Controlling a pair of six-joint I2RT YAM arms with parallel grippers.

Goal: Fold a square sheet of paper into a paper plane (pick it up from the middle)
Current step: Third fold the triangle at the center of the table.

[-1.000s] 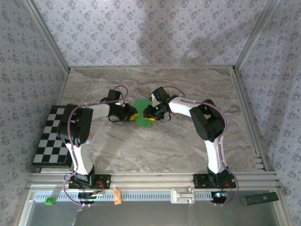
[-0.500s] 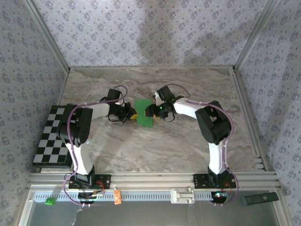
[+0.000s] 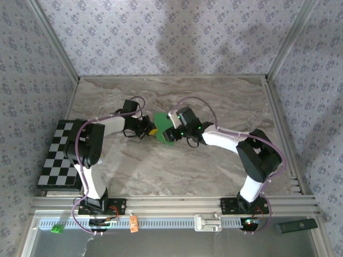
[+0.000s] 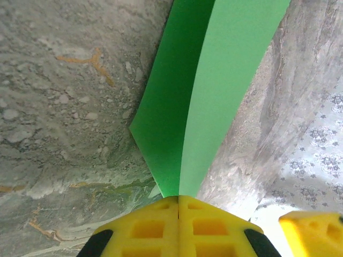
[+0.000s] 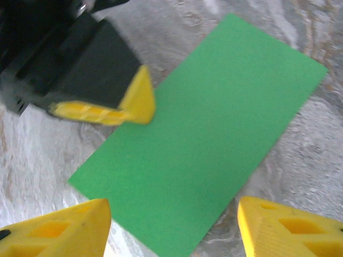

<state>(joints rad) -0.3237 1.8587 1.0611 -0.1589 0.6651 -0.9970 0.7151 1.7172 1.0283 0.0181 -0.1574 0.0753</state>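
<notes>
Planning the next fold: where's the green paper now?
The green paper is mid-table in the top view, pinched by the left gripper, the open right gripper over it.

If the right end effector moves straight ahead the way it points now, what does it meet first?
The right end effector would most likely meet the paper first; it lies straight ahead of the open fingers, though depth is unclear.

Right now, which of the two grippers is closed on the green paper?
The left gripper: its yellow jaws are pressed together on the edge of the folded green paper. The right gripper stands open over it, gripping nothing.
</notes>
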